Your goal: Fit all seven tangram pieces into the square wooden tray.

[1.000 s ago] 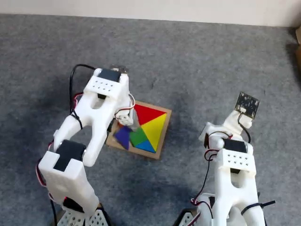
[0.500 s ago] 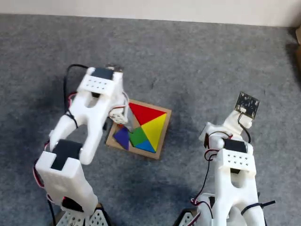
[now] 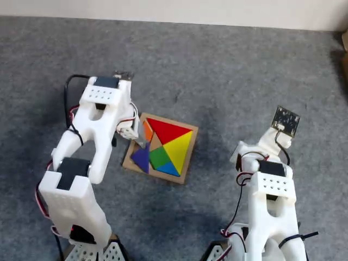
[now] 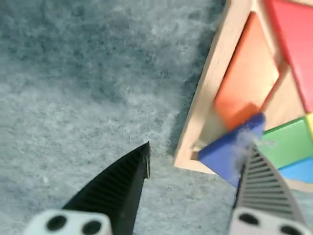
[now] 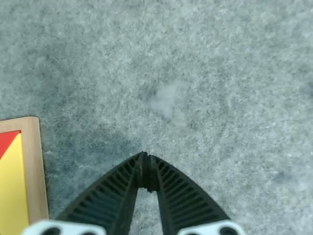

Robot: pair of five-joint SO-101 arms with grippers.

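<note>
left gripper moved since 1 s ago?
Yes. In the high view the left gripper has shifted leftward off the wooden tray, which stayed put, to the tray's left edge, uncovering the orange piece.

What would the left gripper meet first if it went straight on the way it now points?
Most likely the corner of the wooden tray, whose rim lies ahead between the open fingers of the left gripper. One finger lines up with the blue-purple triangle just inside. Depth is unclear, so this is an estimate.

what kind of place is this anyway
Probably a small robotics test setup: a white left arm and right arm stand side by side on grey carpet-like matting, with a wooden tray of coloured tangram pieces between them.
</note>
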